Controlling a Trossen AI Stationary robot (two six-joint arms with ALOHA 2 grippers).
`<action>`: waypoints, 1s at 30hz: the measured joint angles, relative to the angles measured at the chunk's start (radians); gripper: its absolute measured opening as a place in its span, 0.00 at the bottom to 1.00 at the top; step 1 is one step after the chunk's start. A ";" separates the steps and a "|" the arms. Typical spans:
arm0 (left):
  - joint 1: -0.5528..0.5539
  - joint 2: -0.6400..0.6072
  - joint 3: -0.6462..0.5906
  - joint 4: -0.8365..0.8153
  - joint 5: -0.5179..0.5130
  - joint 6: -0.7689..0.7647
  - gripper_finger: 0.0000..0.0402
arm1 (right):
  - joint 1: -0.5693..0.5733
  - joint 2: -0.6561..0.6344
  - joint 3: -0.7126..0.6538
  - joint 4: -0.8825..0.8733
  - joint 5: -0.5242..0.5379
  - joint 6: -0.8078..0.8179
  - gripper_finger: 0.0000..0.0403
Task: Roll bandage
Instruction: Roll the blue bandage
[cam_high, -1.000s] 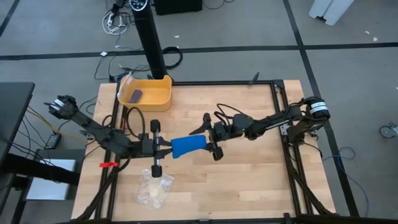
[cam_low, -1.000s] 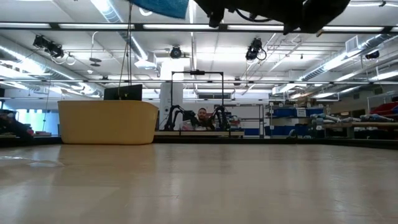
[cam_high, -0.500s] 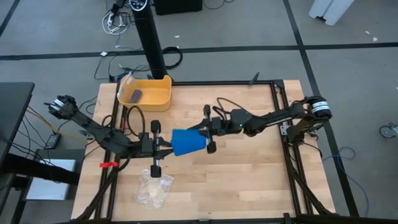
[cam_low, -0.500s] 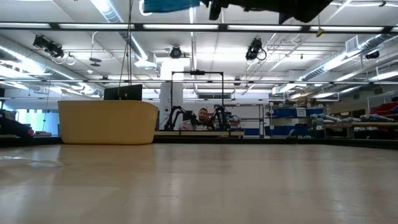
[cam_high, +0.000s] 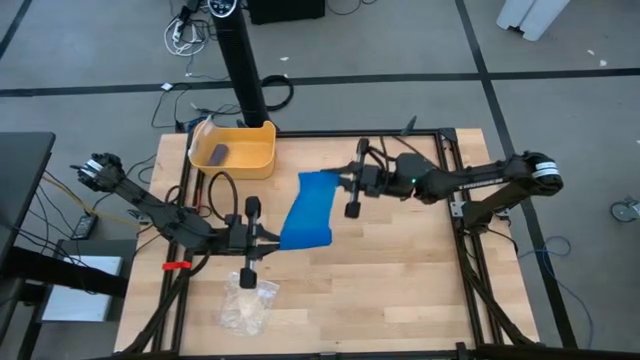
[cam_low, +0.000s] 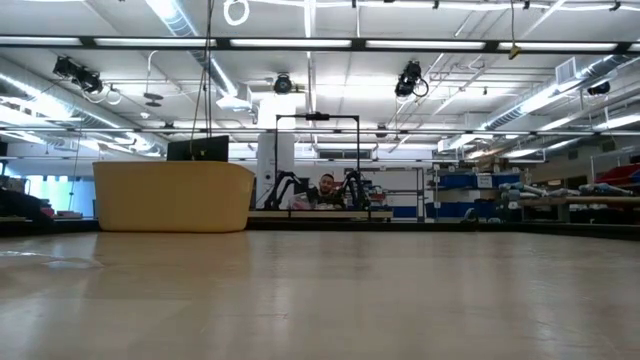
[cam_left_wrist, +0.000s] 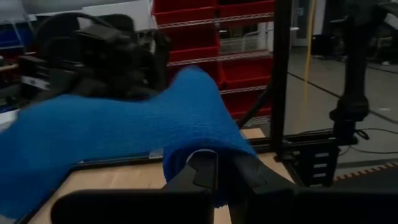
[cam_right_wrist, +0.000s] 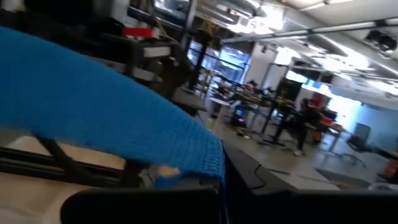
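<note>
The bandage (cam_high: 308, 208) is a bright blue fabric band stretched as a wide strip between my two grippers, high above the table's middle. My left gripper (cam_high: 272, 238) is shut on its near end and my right gripper (cam_high: 345, 182) is shut on its far end. In the left wrist view the bandage (cam_left_wrist: 124, 130) runs away from my fingers toward the right arm's gripper (cam_left_wrist: 106, 56). In the right wrist view the bandage (cam_right_wrist: 93, 112) fills the picture's left side. Neither gripper nor the bandage shows in the low view. My left gripper pinches the bandage's near end (cam_left_wrist: 205, 155) between its two fingers, which lie level and come from the table's left. The band is folded around the fingertips. It is lifted clear of the table. My right gripper pinches the bandage's far end at its edge (cam_right_wrist: 208, 165) between its two fingers. They lie about level and come from the table's right. The strip runs from there to the left gripper, clear of the table.
A yellow bin (cam_high: 235, 150) with a small dark purple block (cam_high: 218, 153) stands at the far left. It also shows in the low view as the yellow bin (cam_low: 175, 195). A clear crinkled plastic bag (cam_high: 248, 305) lies near the front left. A person (cam_low: 325, 185) sits far behind the table.
My right gripper has risen out of the low view and gone toward the table's far edge, rolling its wrist, and has shut on the bandage on the way. The bandage, a compact shape before, has been drawn out into a strip. Its near end has stayed in my left gripper.
</note>
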 joint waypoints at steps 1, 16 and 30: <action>0.000 0.000 0.000 -0.001 0.008 0.000 0.05 | -0.011 -0.005 0.000 -0.009 0.000 0.001 0.00; -0.018 0.000 -0.001 0.087 0.093 0.132 0.05 | -0.066 0.088 -0.053 -0.067 -0.056 0.133 0.00; -0.022 -0.052 0.000 0.104 -0.151 0.429 0.05 | 0.136 0.323 -0.247 0.333 -0.107 0.451 0.00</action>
